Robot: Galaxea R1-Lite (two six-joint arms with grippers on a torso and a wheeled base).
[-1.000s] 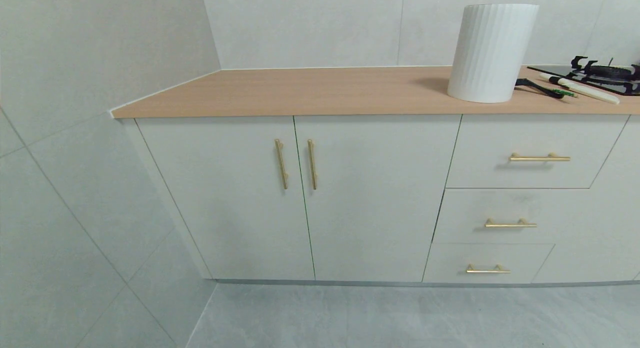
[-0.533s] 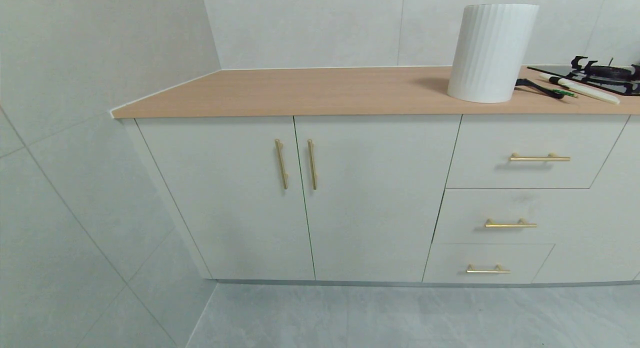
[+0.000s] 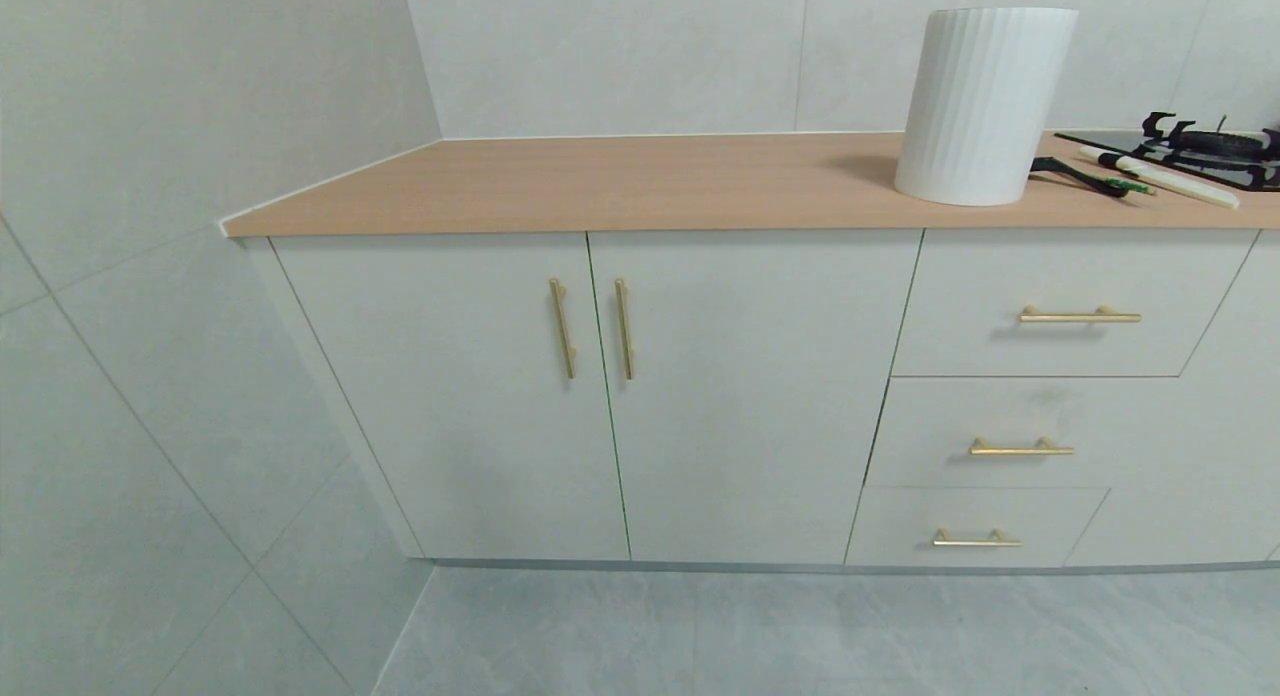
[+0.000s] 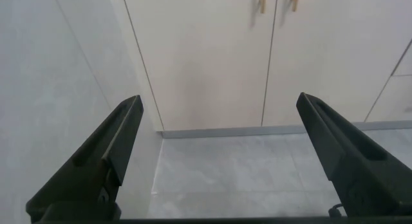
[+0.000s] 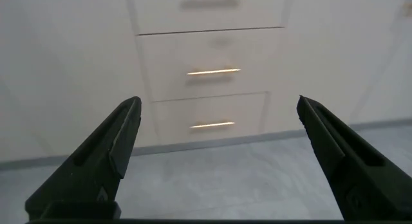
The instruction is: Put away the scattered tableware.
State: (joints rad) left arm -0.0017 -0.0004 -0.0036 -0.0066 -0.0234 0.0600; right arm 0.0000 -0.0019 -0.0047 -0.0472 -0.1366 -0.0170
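Two loose utensils lie on the wooden surface [image 3: 600, 181], far out at two o'clock in the head view. One is a black utensil [image 3: 1085, 179] with a green bit near its end. A longer pale utensil [image 3: 1165, 178] lies just at its three o'clock; I cannot tell whether the two touch. A tall white ribbed cylinder [image 3: 985, 106] stands upright just at their nine o'clock, hiding the black one's near end. Black hob grates [image 3: 1215, 144] sit at one o'clock of the utensils, by the frame edge.

Under the surface are two shut doors [image 3: 450, 396] with upright gold handles [image 3: 563, 328] set side by side. At their three o'clock is a stack of three shut drawers [image 3: 1060, 276], each with a level gold bar.

The left claw [image 4: 217, 98] hangs low, facing the foot of the doors and the grey floor [image 4: 232, 179]. Its fingers [image 4: 106, 159] are spread wide with nothing held. The right claw [image 5: 217, 100] hangs equally low before the lower drawers, also spread wide and holding nothing.
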